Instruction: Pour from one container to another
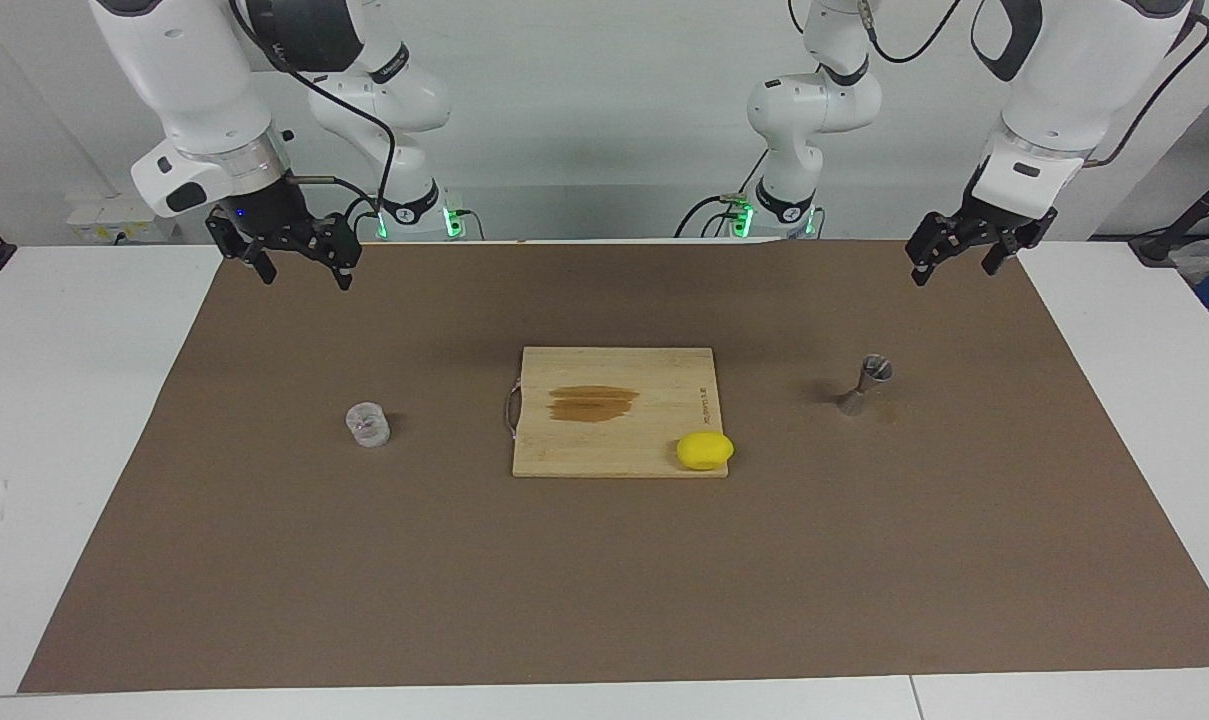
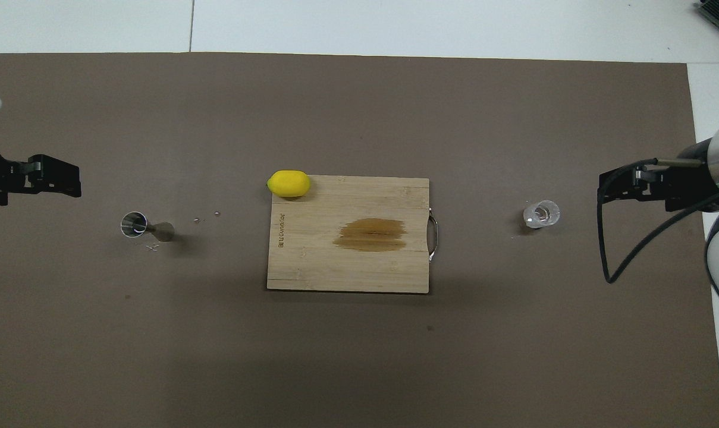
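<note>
The clear glass tumbler (image 1: 367, 425) stands upright on the brown mat toward the right arm's end of the table; it also shows in the overhead view (image 2: 541, 214). The metal jigger (image 1: 867, 384) stands upright toward the left arm's end; the overhead view (image 2: 145, 226) shows it too. My right gripper (image 1: 304, 274) is open and empty, raised over the mat's edge by the robots, well apart from the tumbler. My left gripper (image 1: 955, 268) is open and empty, raised over the mat's edge near the jigger's end.
A wooden cutting board (image 1: 584, 440) with a dark stain lies in the middle of the brown mat (image 1: 604, 580). A yellow lemon (image 1: 704, 450) rests on the board's corner toward the jigger. A few small specks (image 2: 198, 220) lie by the jigger.
</note>
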`<state>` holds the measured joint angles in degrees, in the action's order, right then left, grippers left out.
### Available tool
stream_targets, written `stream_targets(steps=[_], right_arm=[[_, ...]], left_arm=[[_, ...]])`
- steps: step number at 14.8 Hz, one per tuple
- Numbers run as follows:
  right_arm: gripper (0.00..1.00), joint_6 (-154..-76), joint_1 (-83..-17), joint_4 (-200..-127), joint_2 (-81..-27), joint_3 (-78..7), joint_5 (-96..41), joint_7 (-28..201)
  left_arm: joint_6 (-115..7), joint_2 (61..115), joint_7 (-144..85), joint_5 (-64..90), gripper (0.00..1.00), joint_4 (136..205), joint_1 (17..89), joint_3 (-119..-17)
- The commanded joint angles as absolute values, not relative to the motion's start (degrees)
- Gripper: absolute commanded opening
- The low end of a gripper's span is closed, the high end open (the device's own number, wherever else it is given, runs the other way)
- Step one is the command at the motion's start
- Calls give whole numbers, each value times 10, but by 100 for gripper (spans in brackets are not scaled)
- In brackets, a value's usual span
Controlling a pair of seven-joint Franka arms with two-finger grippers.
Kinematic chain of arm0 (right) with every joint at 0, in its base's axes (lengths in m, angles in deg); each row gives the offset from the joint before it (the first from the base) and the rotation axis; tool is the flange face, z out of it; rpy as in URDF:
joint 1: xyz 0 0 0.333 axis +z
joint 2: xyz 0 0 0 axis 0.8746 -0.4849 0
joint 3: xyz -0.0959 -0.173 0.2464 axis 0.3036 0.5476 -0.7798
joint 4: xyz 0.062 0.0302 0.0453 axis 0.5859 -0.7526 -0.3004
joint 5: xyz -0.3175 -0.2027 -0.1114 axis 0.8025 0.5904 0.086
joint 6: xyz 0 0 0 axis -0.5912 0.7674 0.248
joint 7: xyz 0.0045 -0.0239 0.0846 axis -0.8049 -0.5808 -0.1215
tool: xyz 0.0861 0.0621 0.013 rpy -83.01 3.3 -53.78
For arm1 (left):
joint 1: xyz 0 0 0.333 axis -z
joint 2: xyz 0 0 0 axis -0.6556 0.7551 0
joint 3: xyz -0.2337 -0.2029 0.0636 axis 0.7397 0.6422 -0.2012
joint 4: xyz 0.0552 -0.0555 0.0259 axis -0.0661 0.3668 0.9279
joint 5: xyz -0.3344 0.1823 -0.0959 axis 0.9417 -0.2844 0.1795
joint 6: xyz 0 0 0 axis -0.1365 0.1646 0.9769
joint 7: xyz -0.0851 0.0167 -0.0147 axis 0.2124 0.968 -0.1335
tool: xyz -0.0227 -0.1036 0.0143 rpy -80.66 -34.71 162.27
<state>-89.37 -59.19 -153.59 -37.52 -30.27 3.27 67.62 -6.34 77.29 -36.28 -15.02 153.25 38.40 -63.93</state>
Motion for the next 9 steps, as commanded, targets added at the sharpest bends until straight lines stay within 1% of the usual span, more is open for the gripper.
stream_targets(steps=[1, 9], right_arm=[[100, -898, -598, -1545, -367, -307, 38, 673], [100, -898, -598, -1545, -367, -306, 38, 673]], left_arm=[[-71, 764, -370, -160, 100, 1542, 381, -638], [-85, 763, -368, -160, 100, 1549, 380, -638]])
